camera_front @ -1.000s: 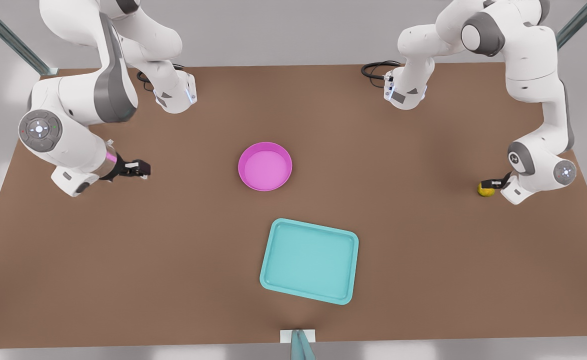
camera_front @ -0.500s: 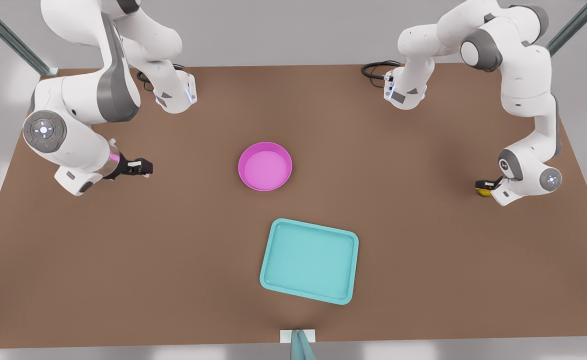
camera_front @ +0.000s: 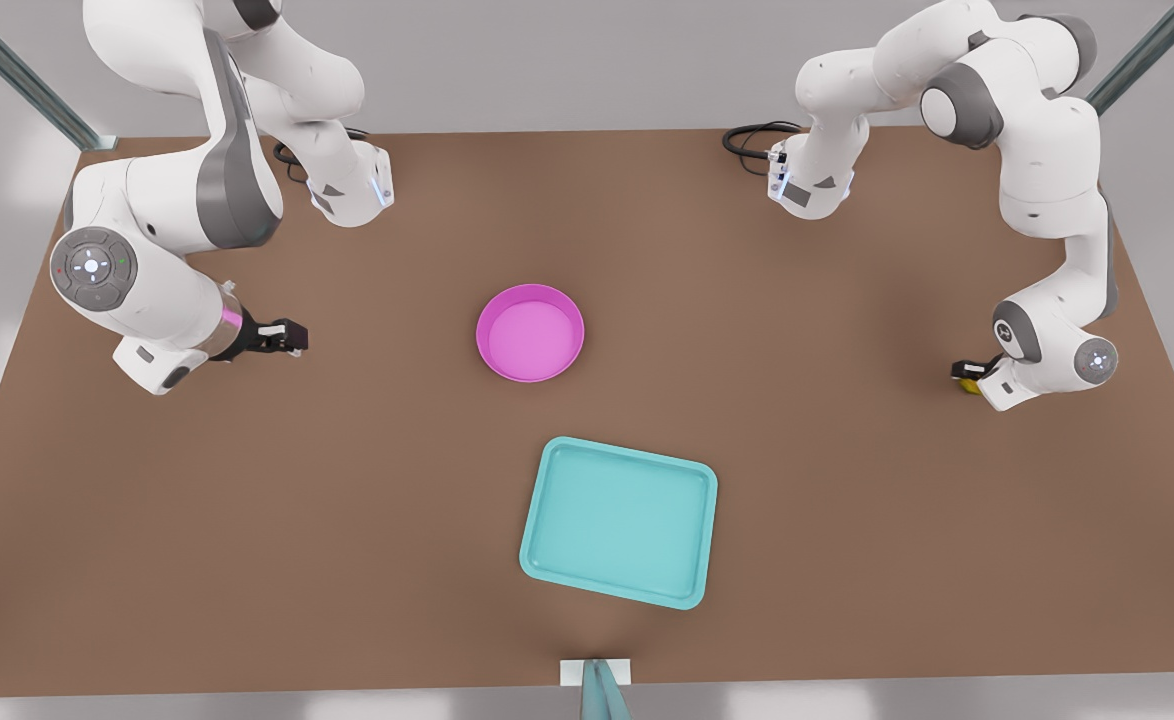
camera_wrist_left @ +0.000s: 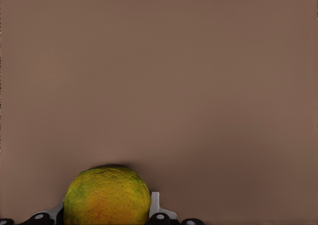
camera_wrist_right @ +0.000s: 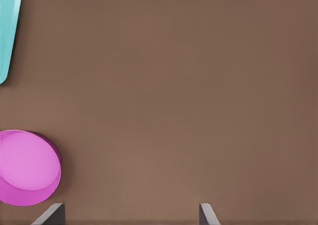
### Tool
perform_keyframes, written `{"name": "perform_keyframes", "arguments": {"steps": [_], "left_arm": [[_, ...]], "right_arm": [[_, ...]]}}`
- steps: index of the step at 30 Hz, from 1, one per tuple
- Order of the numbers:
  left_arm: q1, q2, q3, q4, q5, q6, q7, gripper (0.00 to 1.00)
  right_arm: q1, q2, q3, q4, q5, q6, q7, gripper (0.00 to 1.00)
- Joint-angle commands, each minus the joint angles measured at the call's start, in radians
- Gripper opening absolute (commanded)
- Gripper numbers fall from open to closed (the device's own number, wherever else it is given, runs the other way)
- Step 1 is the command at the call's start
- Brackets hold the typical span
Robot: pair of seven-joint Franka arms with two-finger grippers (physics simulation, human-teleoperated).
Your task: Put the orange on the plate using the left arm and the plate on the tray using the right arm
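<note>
At the front view's left, the right gripper (camera_front: 292, 337) waits high over the bench (camera_front: 347, 480), well apart from the plate (camera_front: 530, 332); its fingers (camera_wrist_right: 49, 214) stand spread with nothing between them. The empty plate sits mid-bench, with the tray (camera_front: 618, 521) nearer the camera and also empty. At the front view's right, the left gripper (camera_front: 965, 376) is down around the orange (camera_wrist_left: 107, 195), which rests on the bench far from the plate.

The grasp is the step in hand, I judge. Close squarely on the fruit's widest part, then lift straight up before swinging toward the plate, since a round fruit rolls easily.

In the front view the wrist covers most of the orange. In the left wrist view the frame edge cuts off the fingers, so I cannot tell whether they already press the skin.
</note>
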Motion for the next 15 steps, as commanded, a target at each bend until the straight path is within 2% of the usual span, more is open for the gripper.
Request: {"name": "perform_keyframes", "arguments": {"steps": [1, 7, 9, 12, 14, 15], "left_arm": [[0.000, -0.002, 0.000, 0.001, -0.003, 0.000, 0.041, 0.64], [0.000, -0.017, -0.003, 0.006, -0.003, -0.009, 0.023, 0.60], [-0.003, -0.061, -0.026, 0.009, -0.001, -0.020, -0.014, 0.60], [-0.075, -0.160, -0.127, 0.010, -0.003, -0.062, -0.239, 0.60], [-0.086, -0.175, -0.274, 0.056, -0.004, -0.054, -0.425, 0.60], [-0.107, -0.164, -0.311, 0.093, -0.004, -0.057, -0.477, 0.60]], "right_arm": [[0.000, 0.000, 0.000, 0.000, 0.002, -0.001, 0.002, 1.00], [-0.001, 0.000, 0.000, -0.001, 0.000, -0.001, 0.002, 1.00], [-0.001, 0.001, 0.000, -0.001, 0.000, -0.001, 0.000, 1.00], [-0.001, 0.001, 0.000, -0.001, 0.000, -0.001, 0.002, 1.00], [-0.001, 0.001, 0.000, -0.001, 0.002, -0.001, 0.002, 1.00], [-0.001, 0.001, 0.000, -0.001, 0.002, -0.001, 0.000, 1.00]]}}
